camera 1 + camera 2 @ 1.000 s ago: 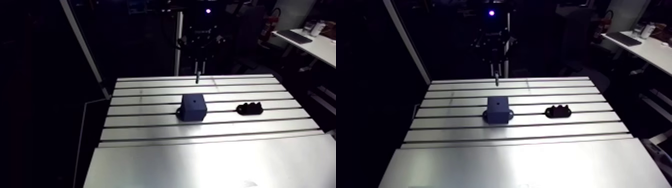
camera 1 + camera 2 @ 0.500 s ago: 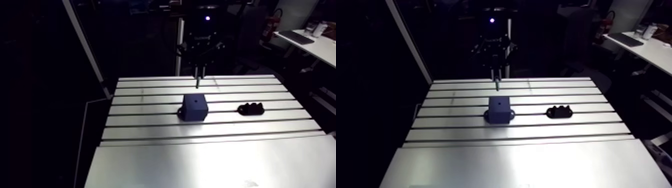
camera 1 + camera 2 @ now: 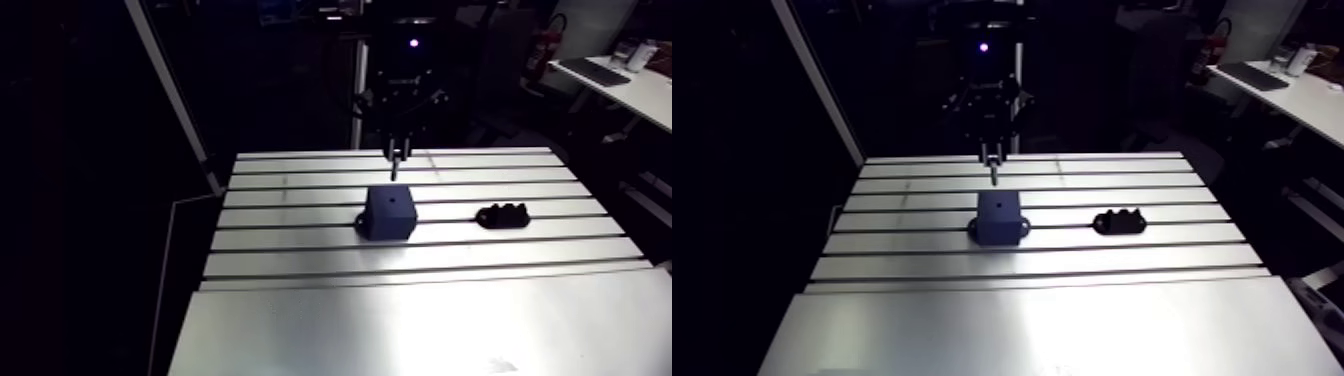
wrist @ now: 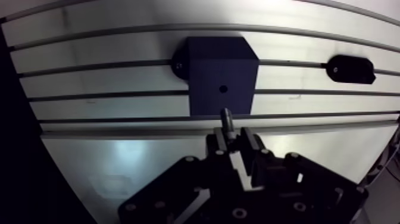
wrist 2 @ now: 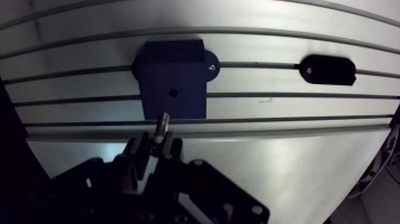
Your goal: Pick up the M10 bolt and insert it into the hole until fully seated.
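Observation:
A dark blue block (image 3: 389, 212) with a small hole (image 4: 223, 89) in its top face stands mid-table, bolted down by side tabs. My gripper (image 4: 232, 138) hangs above the table just behind the block, shut on the M10 bolt (image 4: 227, 120), whose shank points down and out past the fingertips. In the wrist view the bolt's tip lies over the block's near edge, short of the hole. In the arm view the bolt (image 3: 395, 165) hangs clear above the slotted table (image 3: 300, 250), behind the block.
A low black holder (image 3: 500, 214) with bumps on top lies to the right of the block. T-slots run across the table's far half, and its near half is smooth plate (image 3: 420, 320). A slanted post (image 3: 170, 100) rises at the table's far left.
The gripper with the bolt has come forward and a little lower toward the block since the earliest frames; the arm view has shifted slightly. The block and the holder lie as before.

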You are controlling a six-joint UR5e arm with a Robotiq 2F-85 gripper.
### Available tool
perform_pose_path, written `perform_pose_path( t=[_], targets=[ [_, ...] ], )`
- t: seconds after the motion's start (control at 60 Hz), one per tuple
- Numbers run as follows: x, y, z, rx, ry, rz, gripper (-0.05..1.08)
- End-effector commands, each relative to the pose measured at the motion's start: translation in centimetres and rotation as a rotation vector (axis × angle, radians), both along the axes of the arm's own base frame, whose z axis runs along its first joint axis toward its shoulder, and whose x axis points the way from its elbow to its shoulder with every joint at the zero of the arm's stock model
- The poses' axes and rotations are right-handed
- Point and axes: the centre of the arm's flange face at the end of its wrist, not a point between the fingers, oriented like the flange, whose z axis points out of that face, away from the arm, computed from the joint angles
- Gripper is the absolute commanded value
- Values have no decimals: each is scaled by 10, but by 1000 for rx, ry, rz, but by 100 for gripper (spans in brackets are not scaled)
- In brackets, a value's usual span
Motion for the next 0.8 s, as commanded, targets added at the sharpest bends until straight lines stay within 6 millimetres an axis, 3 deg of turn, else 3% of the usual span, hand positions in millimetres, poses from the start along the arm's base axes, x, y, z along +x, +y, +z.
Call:
perform_pose_path(
  t=[0.017,0.8],
  targets=[
    [3,0,-6,0,-13,0,108],
    [1,4,-20,3,4,-3,108]
  ],
)
